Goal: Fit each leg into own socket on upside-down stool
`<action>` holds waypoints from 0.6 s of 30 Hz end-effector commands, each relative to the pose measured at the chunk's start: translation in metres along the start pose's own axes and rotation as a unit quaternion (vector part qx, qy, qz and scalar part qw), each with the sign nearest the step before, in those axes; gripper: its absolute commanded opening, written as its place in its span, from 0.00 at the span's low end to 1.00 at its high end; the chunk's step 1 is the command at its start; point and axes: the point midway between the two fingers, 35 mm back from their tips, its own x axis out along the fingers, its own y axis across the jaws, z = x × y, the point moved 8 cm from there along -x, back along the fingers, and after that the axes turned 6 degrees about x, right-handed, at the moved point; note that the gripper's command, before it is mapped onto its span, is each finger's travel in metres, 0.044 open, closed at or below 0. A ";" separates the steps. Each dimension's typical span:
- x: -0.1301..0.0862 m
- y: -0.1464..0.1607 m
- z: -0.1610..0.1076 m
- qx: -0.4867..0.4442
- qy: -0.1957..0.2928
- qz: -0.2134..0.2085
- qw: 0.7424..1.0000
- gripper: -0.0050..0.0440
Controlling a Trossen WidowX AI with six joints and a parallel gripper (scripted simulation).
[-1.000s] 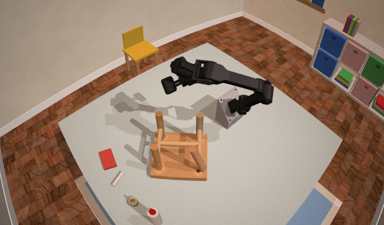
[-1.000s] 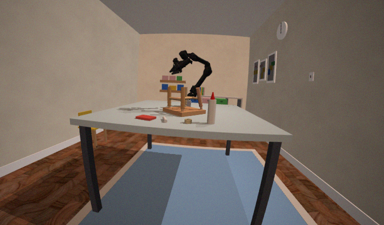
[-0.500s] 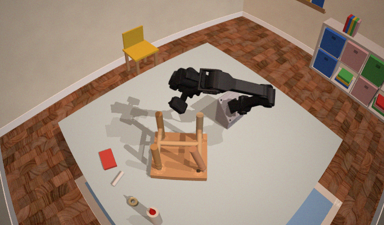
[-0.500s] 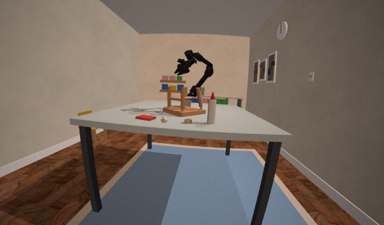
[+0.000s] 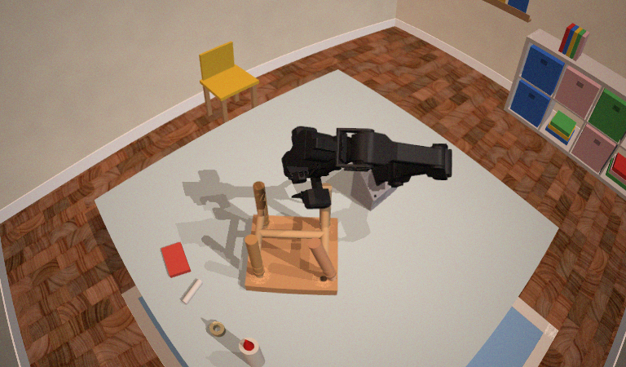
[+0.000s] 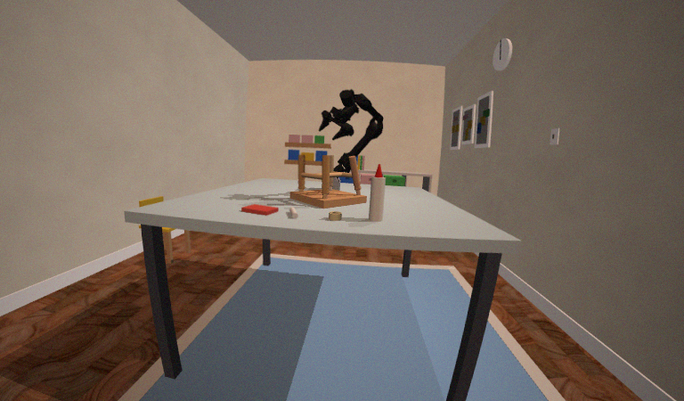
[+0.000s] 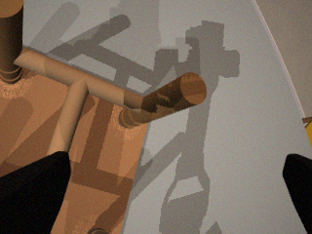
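The wooden stool lies upside down with its seat (image 5: 291, 263) flat on the table. The back left leg (image 5: 261, 202), front left leg (image 5: 253, 254) and back right leg (image 5: 325, 213) stand upright. The front right leg (image 5: 322, 256) leans inward, and a dark hole (image 5: 323, 278) shows at the seat corner beside its foot. Rungs (image 5: 290, 232) join the legs. My gripper (image 5: 315, 197) (image 6: 334, 126) is open and empty, high above the back of the stool. In the wrist view its fingers frame the back left leg (image 7: 171, 96) and the seat (image 7: 72, 150) from above.
A red block (image 5: 175, 258), a white dowel (image 5: 191, 290), a tape ring (image 5: 215, 326) and a glue bottle (image 5: 249, 346) lie near the table's front left. My arm's base (image 5: 369, 190) stands behind the stool. A yellow chair (image 5: 226, 79) is on the floor beyond the table.
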 end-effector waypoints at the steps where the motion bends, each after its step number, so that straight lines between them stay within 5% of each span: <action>1: -0.008 0.017 -0.003 -0.080 -0.002 0.023 0.996 1.00; 17: -0.030 0.064 -0.015 -0.344 -0.021 0.092 0.934 1.00; 18: -0.035 0.072 -0.018 -0.388 -0.028 0.103 0.916 1.00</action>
